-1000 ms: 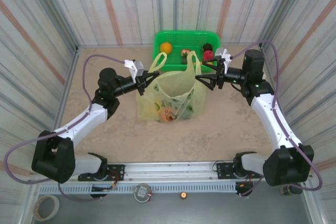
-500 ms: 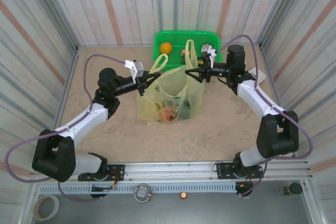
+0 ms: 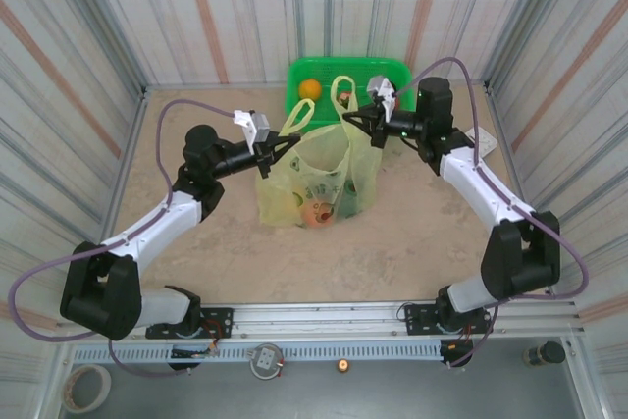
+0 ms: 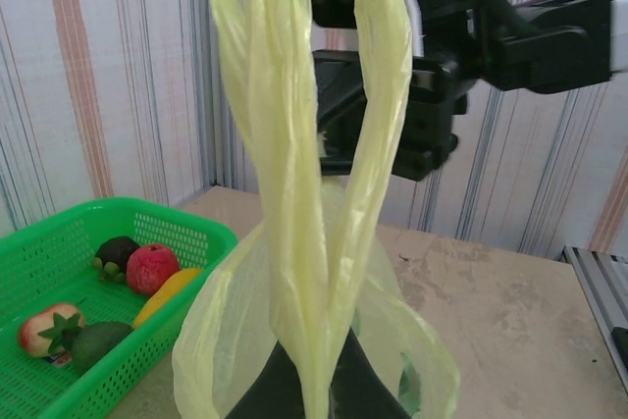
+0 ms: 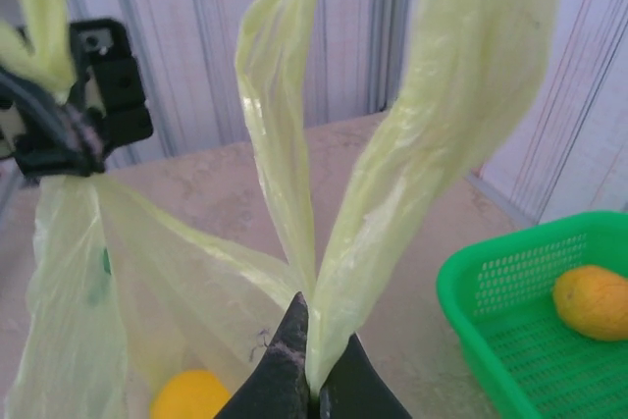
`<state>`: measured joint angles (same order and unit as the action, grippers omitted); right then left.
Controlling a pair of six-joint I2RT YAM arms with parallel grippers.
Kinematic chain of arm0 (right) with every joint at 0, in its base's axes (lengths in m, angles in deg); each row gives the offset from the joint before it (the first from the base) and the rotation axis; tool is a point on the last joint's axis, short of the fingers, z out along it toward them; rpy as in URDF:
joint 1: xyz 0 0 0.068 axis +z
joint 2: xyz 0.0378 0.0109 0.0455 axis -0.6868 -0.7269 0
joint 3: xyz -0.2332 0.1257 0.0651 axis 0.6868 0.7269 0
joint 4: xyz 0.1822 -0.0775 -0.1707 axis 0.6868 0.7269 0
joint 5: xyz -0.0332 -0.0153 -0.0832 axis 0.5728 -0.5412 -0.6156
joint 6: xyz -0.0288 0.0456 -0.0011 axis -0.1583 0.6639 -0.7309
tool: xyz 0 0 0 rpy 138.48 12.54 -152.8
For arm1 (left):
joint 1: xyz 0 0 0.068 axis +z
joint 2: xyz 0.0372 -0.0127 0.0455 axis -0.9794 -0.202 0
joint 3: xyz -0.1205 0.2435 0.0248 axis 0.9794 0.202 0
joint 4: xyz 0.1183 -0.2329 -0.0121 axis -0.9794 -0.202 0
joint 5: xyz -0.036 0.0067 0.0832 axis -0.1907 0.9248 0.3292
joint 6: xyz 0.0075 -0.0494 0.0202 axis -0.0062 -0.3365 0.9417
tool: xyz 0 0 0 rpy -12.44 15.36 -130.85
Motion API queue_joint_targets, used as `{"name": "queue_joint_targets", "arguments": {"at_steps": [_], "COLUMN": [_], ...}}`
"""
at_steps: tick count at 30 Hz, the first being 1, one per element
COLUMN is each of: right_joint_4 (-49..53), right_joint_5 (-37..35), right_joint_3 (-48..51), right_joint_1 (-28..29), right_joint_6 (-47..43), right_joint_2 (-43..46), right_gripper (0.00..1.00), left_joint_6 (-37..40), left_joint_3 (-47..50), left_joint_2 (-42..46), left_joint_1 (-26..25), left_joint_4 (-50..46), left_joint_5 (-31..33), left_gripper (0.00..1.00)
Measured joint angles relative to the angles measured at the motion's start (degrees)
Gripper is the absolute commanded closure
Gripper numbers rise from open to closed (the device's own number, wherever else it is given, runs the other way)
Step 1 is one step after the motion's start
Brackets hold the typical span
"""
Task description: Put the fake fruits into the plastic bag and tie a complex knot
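Table [image 3: 422,233] carries one plastic bag [image 3: 319,179], upright at its centre, and one green basket [image 3: 397,68] at 12 o'clock from the bag, against the back wall. The bag has two loop handles, both with their long axes vertical. The left handle [image 4: 285,193] stands at 10 o'clock of the bag mouth and the right handle [image 5: 432,115] at 1 o'clock, apart, with the mouth between them. The left gripper [image 3: 267,152] reaches in from 9 o'clock, its jaws pinched fully together on the base of the left handle. The right gripper [image 3: 363,117] reaches in from 3 o'clock, its jaws likewise closed tight on the base of the right handle. Each arm is nearest its own loop. In the inspector's judgement, the knot turns on bringing these two upright loops across the mouth toward each other. Of the fake fruits [image 4: 149,267], five are counted in the basket from the left wrist view, and a round orange one [image 5: 594,301] appears to be a sixth. At least two show through the bag's film, one yellow [image 3: 283,205] and one orange [image 3: 316,211]; any others in the bag cannot be counted.
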<state>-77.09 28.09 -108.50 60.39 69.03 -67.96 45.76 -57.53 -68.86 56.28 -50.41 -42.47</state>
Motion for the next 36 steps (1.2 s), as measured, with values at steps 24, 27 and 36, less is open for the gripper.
{"name": "queue_joint_targets", "arguments": {"at_steps": [24,27,36], "right_joint_4": [7.85,9.38,15.89], "right_joint_5": [-19.67,-20.28,-19.58], "right_joint_3": [3.82,1.62,-2.95], "right_joint_1": [11.65,11.89,12.76], "right_joint_6": [-33.22,-33.55,-36.85], "right_joint_2": [7.91,6.4,3.1], "right_gripper": [1.0,1.0,1.0], "left_joint_6": [-1.46,-1.05,-0.92], "left_joint_3": [-10.93,-11.04,-11.32], "left_joint_2": [-6.38,-6.58,-6.84], "left_joint_1": [-2.45,-2.45,-2.45], "left_joint_4": [-16.57,-17.44,-17.2], "left_joint_5": [-7.39,-7.87,-9.07], "left_gripper": [0.96,0.95,0.91]}}
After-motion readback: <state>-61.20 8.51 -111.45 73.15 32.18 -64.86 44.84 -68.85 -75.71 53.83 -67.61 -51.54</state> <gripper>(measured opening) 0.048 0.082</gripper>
